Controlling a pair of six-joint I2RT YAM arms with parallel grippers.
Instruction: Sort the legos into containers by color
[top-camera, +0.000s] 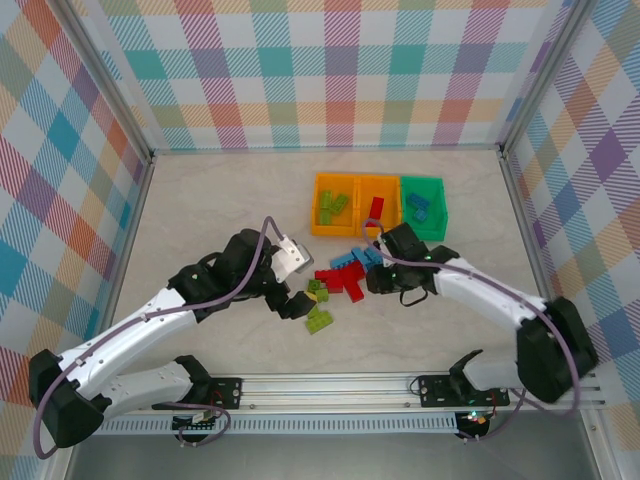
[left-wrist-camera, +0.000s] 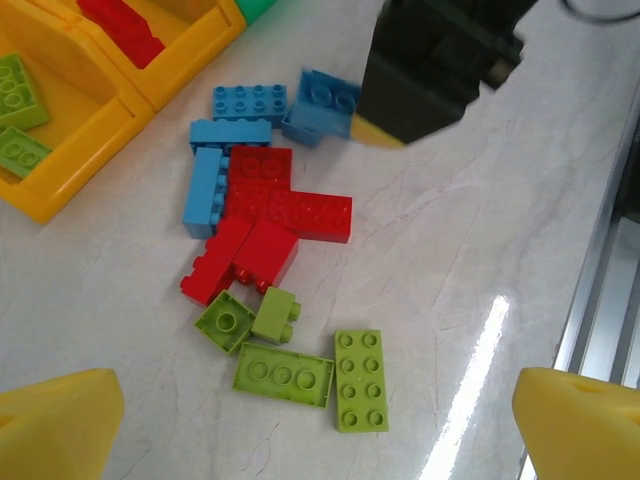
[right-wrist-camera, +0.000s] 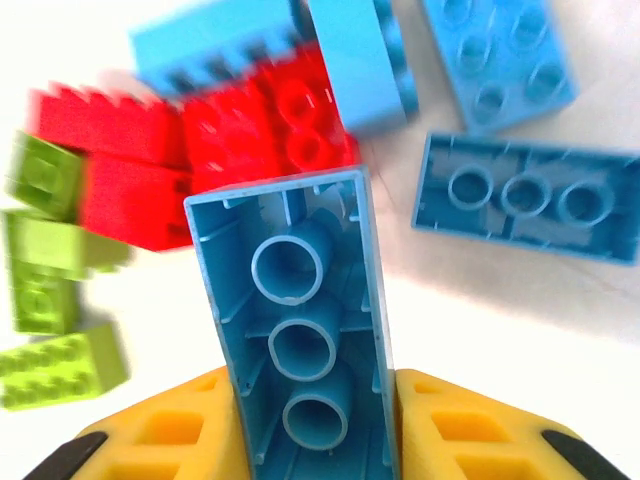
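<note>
The right gripper (right-wrist-camera: 312, 425) clamps a light blue plastic brick (right-wrist-camera: 300, 300) at the edge of the loose red, blue and green legos (top-camera: 335, 282) lying near the joined orange and green plastic bins (top-camera: 330, 232), while the left gripper (left-wrist-camera: 320, 425) stands wide open

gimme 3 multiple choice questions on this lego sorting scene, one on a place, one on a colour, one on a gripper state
1. Which bin in the row of bins holds the lime green bricks?
A the left one
B the middle one
C the right one

2. What colour is the brick in the right gripper?
A red
B light blue
C lime green

3. How does the left gripper stand?
A shut on a red brick
B shut on nothing
C open, holding nothing

Answers:
1 A, the green pieces lie in the left orange bin.
2 B, a light blue underside sits between the yellow fingers.
3 C, its yellow fingertips stand far apart above the loose pile, with nothing between them.
</note>
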